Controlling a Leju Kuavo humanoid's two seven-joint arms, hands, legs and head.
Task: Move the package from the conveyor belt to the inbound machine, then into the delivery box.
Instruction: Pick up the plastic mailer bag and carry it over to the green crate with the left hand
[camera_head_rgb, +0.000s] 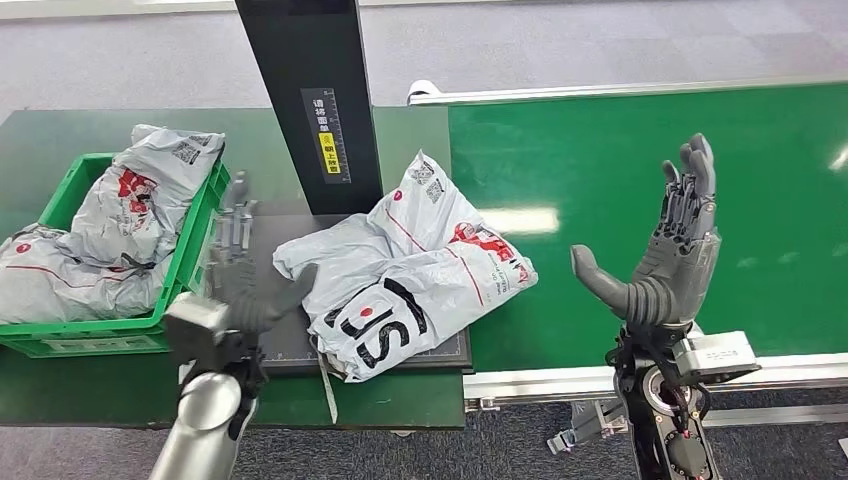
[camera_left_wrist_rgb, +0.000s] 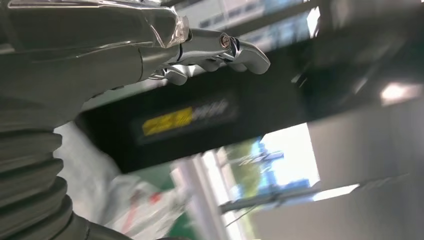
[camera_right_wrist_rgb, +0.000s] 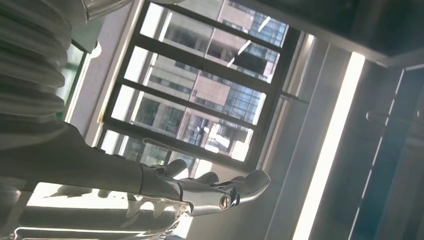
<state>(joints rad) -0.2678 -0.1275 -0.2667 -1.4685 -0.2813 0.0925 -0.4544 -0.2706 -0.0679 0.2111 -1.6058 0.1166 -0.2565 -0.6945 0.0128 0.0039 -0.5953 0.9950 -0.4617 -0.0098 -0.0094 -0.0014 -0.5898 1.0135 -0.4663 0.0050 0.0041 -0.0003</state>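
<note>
Left hand (camera_head_rgb: 238, 275) is up at the edge of the dark scanner platform (camera_head_rgb: 290, 345), fingers straight and apart, thumb out toward the package, holding nothing. The left wrist view shows the same hand (camera_left_wrist_rgb: 150, 55) spread in front of the black post with its yellow label. Just beside that thumb lies the package (camera_head_rgb: 405, 270): a light grey plastic mailer, crumpled and folded, with bold black letters on its near face, red printing along its right side and small square codes near its far corner. It rests on the platform at the foot of the black post (camera_head_rgb: 320, 100), its right edge lapping onto the green conveyor belt (camera_head_rgb: 650, 200). Right hand (camera_head_rgb: 665, 250) is raised over the belt, palm toward the package, fingers up and spread, thumb out, empty and well apart from the mailer. Far left, a green crate (camera_head_rgb: 195, 240) on the table (camera_head_rgb: 60, 390) holds more grey mailers (camera_head_rgb: 140, 195).
</note>
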